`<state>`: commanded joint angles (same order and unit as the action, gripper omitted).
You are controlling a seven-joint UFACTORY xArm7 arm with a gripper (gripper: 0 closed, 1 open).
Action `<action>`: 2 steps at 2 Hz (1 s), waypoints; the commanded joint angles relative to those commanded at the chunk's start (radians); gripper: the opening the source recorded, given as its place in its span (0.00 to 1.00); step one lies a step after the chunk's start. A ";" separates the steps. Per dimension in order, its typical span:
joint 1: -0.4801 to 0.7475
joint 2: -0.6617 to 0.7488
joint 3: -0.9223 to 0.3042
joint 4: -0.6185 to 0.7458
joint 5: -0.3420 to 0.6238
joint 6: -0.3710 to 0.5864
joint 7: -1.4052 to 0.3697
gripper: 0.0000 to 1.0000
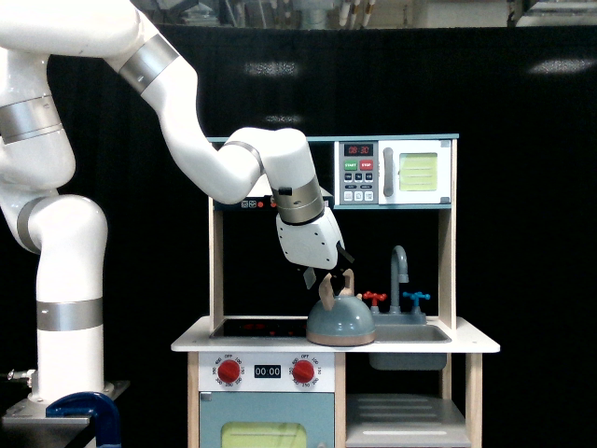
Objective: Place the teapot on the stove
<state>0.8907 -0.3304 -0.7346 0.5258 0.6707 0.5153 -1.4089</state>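
Gripper (326, 276) fingertips dark against the black backdrop, partly lost at the teapot (340, 320) handle — contact or gap cannot be told, but the jaws stand open. Stove (259, 328) seen nearly edge-on; burner rings only red flecks. Microwave (395, 172) buttons too small to read. Arm's upper links cut by the top edge — oven door (266, 435) cut by the bottom.

I see the white counter (191, 346) carrying the teapot (340, 322) mid-counter, between stove (256, 329) and sink (410, 333).

Glossy teapot (340, 323), white counter (466, 347)
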 joint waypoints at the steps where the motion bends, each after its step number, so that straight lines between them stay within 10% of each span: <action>1: 0.058 0.078 0.015 0.063 0.084 -0.008 -0.004 1.00; 2: 0.057 0.072 0.032 0.045 0.096 -0.025 -0.004 0.00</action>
<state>0.9478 -0.2580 -0.7031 0.5709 0.7665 0.4902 -1.4134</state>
